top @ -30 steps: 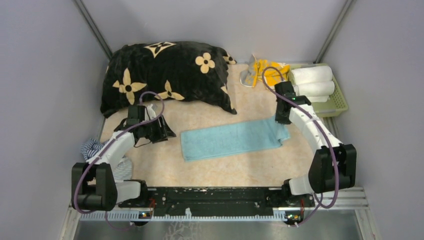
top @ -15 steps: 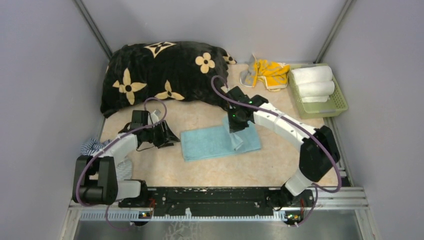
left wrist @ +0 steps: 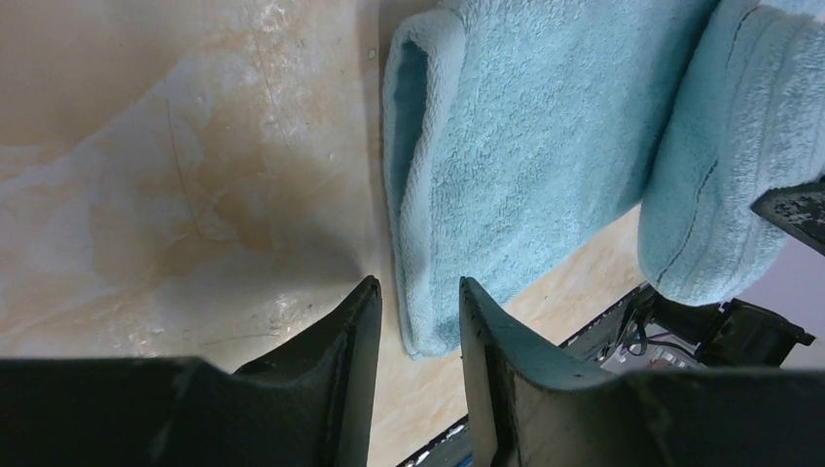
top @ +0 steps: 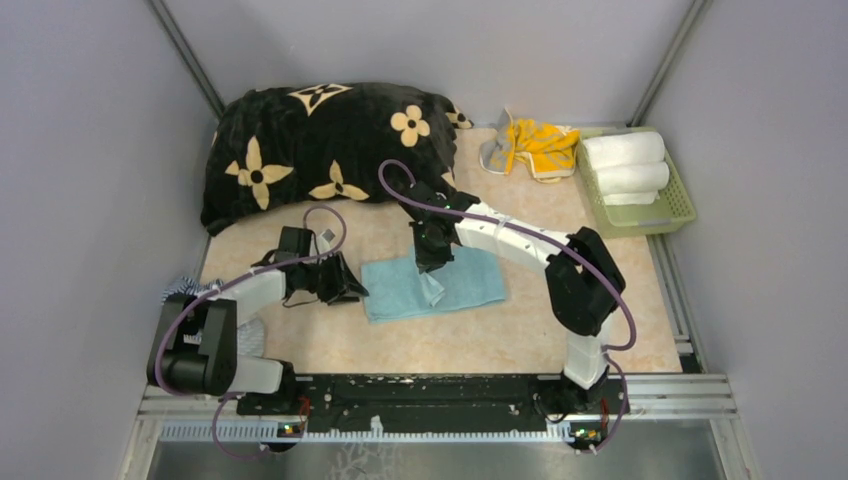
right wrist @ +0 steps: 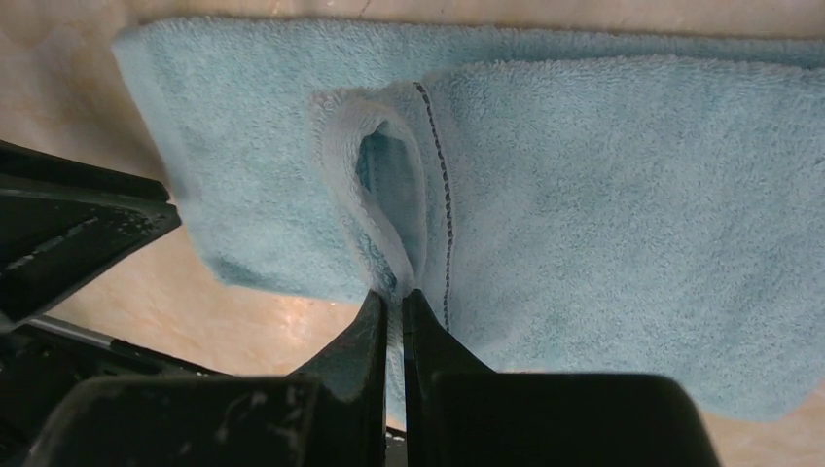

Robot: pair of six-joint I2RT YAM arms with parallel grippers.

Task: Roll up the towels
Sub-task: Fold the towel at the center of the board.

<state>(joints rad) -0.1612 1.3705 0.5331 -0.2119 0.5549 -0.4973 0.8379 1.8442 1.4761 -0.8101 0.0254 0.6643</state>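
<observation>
Right gripper pinched tight on light blue towel's folded-over end, frame centre. Left gripper part-open, holding nothing, at towel's left edge.

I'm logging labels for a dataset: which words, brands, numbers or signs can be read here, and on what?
No readable text in any view.
The black cushion carries only cream flower shapes, no letters.
The light blue towel, yellow towel and green basket show no tag, print or number.

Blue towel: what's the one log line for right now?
right gripper: shut on blue towel, end folded over | left gripper: open at its other end
</observation>
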